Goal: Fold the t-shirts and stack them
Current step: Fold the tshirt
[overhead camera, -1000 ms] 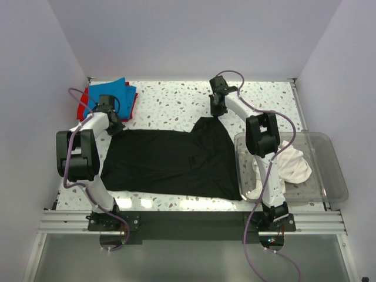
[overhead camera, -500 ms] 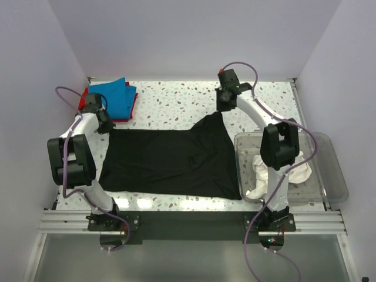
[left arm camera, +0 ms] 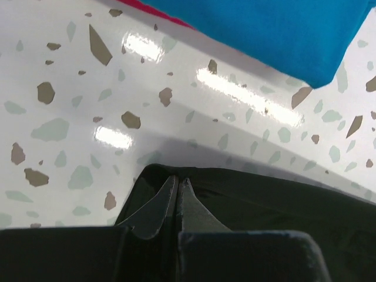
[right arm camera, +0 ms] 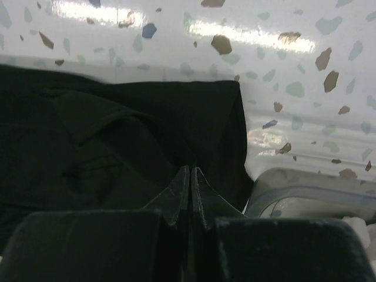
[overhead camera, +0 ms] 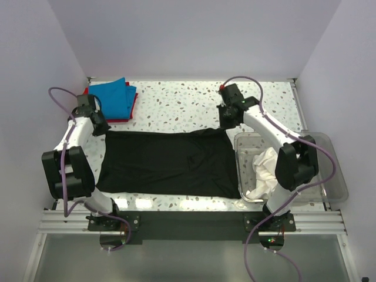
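A black t-shirt [overhead camera: 167, 161] lies spread flat across the table's middle. My left gripper [overhead camera: 100, 128] is shut on its far left corner; the left wrist view shows black cloth [left arm camera: 276, 200] pinched between the closed fingertips [left arm camera: 178, 179]. My right gripper [overhead camera: 227, 125] is shut on its far right corner, with black cloth [right arm camera: 147, 123] around the closed fingertips [right arm camera: 191, 170]. A folded bright blue t-shirt [overhead camera: 113, 97] lies on a red one [overhead camera: 81, 110] at the far left. White shirts [overhead camera: 267, 170] lie crumpled in the bin.
A clear plastic bin [overhead camera: 329, 176] stands at the right, its far left corner beside the black shirt's right edge and showing in the right wrist view [right arm camera: 311, 197]. The speckled tabletop [overhead camera: 176, 103] is bounded by walls left, back and right.
Both grippers have pulled apart and up. The raised far right flap of the black shirt has come down, and the shirt's far edge is now stretched straight.
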Motion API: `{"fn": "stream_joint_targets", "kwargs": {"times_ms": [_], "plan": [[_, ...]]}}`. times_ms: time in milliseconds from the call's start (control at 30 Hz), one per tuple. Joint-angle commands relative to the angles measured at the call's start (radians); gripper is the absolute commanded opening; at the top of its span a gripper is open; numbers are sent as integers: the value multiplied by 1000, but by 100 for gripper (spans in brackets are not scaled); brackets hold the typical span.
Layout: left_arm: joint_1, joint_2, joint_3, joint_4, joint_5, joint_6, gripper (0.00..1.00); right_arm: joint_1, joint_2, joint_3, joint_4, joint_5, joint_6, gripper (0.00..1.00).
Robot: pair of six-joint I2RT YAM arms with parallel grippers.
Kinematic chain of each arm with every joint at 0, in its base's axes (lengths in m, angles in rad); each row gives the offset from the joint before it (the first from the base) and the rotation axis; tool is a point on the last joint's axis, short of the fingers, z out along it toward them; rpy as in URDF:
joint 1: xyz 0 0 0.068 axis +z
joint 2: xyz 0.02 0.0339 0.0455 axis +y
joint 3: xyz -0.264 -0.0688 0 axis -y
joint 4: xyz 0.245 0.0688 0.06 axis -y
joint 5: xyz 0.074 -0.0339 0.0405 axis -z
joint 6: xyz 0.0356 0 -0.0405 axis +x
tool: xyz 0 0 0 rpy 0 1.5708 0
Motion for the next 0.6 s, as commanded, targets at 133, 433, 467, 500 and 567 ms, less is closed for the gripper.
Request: {"fn": "stream_joint_targets", "kwargs": {"times_ms": [133, 433, 467, 500, 567], "plan": [[11, -115, -72, -76, -53, 40, 0, 82, -150, -94, -103, 37, 40, 0], [9, -201, -134, -143, -143, 35, 0, 115, -221, -211, -156, 55, 71, 0], [11, -209, -141, -157, -151, 36, 0, 116, -226, -219, -159, 57, 76, 0], [9, -215, -143, -162, -160, 33, 0, 118, -238, -228, -160, 60, 77, 0], [11, -232, -158, -176, -165, 30, 0, 119, -250, -248, -171, 60, 85, 0]]}}
